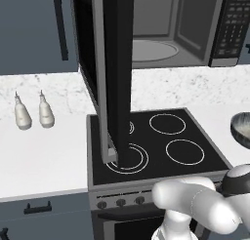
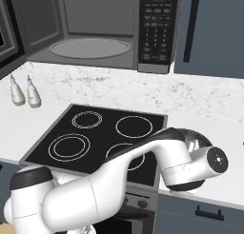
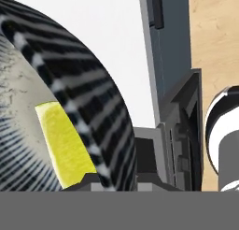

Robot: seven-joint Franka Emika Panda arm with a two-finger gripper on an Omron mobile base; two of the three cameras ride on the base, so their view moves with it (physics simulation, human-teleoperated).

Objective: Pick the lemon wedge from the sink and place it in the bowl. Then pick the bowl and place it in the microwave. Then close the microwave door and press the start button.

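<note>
so the lemon wedge (image 3: 65, 149) is sitting inside the ribbed bowl (image 3: 88, 98), which rests on the white tabletop (image 2: 224, 180) just right of the black cooktop (image 2: 102, 133), microwave (image 2: 95, 28) above the cooktop with its door (image 1: 117, 78) swung open, can't tell whether the gripper is wide or closed

We look very close at the bowl (image 3: 88, 98), its dark ribbed wall curving across the left side. Inside it lies the lemon wedge (image 3: 65, 145), bright yellow, against the pale ribbed inner surface. Behind the bowl we see the white counter (image 3: 107, 32), then a grey cabinet front (image 3: 172, 51) and wooden floor (image 3: 214, 37).
</note>
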